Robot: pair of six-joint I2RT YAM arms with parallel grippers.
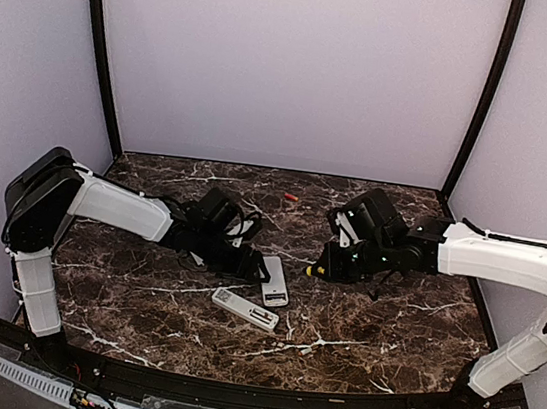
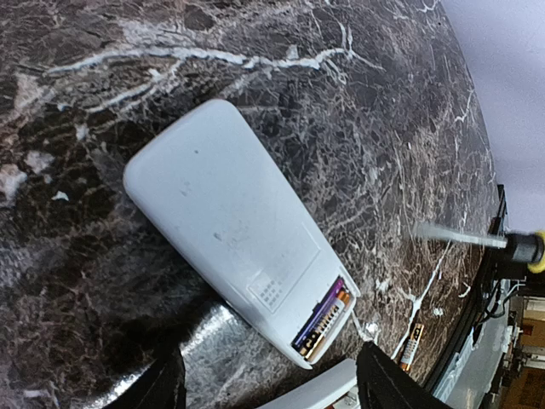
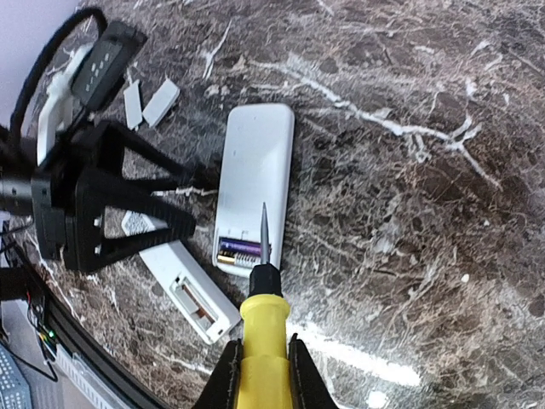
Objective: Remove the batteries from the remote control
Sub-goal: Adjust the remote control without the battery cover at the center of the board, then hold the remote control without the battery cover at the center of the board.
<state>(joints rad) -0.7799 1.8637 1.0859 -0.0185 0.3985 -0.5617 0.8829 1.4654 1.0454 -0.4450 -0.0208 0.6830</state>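
Note:
A white remote control (image 2: 226, 226) lies back up on the marble table (image 1: 378, 329), its battery bay open at the near end. Two batteries (image 2: 322, 317) sit in that bay, one purple, one pale with a copper end. In the right wrist view the same batteries (image 3: 241, 251) lie just under the metal tip of a yellow-handled tool (image 3: 264, 341). My right gripper (image 3: 260, 371) is shut on the tool's handle. My left gripper (image 2: 272, 394) is open, both fingers beside the remote's left edge. A loose battery (image 2: 411, 343) lies on the table nearby. A reddish battery (image 1: 291, 198) rests far back.
A second white remote (image 3: 192, 298) with an empty bay lies beside the first, nearer the front edge (image 1: 244, 310). Two small grey-white cover plates (image 3: 149, 102) lie behind the left gripper. Black frame posts and pale walls close in the table.

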